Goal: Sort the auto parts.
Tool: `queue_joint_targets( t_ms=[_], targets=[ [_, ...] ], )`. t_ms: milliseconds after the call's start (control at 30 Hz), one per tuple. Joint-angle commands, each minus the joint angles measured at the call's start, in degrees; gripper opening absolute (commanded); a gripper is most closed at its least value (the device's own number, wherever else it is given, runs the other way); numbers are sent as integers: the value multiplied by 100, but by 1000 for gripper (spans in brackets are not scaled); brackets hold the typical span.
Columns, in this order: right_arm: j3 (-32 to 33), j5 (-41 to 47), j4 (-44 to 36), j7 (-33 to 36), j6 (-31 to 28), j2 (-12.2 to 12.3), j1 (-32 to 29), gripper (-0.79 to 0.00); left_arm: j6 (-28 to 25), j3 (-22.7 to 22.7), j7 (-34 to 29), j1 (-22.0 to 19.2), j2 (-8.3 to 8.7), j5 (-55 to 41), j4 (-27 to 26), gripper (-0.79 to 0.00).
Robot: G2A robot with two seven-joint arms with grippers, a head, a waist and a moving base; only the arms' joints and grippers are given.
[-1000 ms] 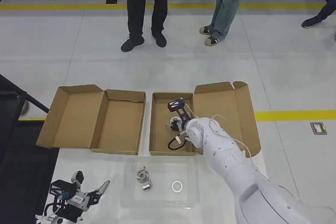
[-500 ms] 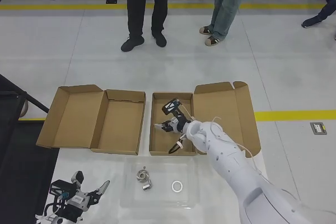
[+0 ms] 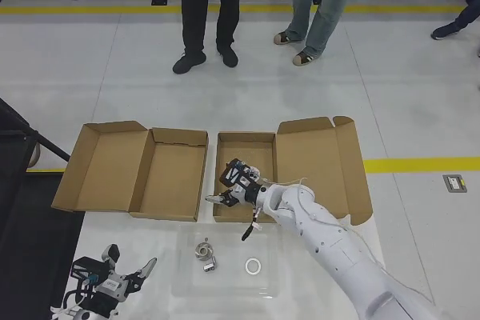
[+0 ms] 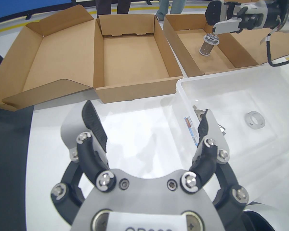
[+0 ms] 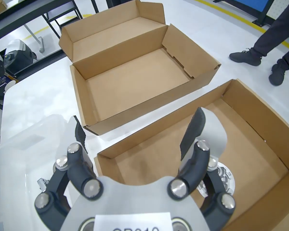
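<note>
A small ribbed metal cylinder (image 4: 207, 45) stands upright inside the right cardboard box (image 3: 242, 148); in the right wrist view it (image 5: 223, 176) lies just behind my right gripper. My right gripper (image 3: 222, 196) hangs open and empty over that box's near left corner (image 5: 137, 131), close to the cylinder (image 4: 213, 22). A clear plastic bin (image 3: 188, 280) holds a lumpy metal part (image 3: 204, 254) and a metal ring (image 3: 254, 265). My left gripper (image 4: 147, 114) hangs open and empty well above the white table, just left of the bin (image 3: 128, 274).
An open cardboard box (image 3: 172, 180) sits left of the right one with nothing in it, and both have their lids (image 3: 104, 164) folded outward. A black surface borders the table on the left. People stand on the floor beyond the boxes.
My right gripper has swung left and nearer, from the middle of the right box to its near left corner. The left arm has stayed put.
</note>
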Motion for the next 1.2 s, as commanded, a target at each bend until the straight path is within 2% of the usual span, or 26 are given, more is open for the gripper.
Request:
queue_joint_targets(
  t_ms=[0, 233, 433, 633, 867, 1167],
  targets=[
    [194, -139, -606, 146, 0, 151, -269, 0, 0, 0, 0, 0, 0, 0, 0, 0],
    [980, -597, -2801, 1080, -442, 663, -1466, 0, 0, 0, 0, 0, 0, 0, 0, 0],
    [1386, -825, -4109, 1906, -836, 912, -2302, 0, 0, 0, 0, 0, 0, 0, 0, 0],
    [1540, -1100, -4815, 2661, -1193, 1073, -2890, 0, 0, 0, 0, 0, 0, 0, 0, 0],
    [1415, -1481, -5294, 3682, -814, 1127, -3281, 0, 0, 0, 0, 0, 0, 0, 0, 0],
    [1259, -1698, -5336, 4638, -503, 1138, -3388, 0, 0, 0, 0, 0, 0, 0, 0, 0]
  ],
)
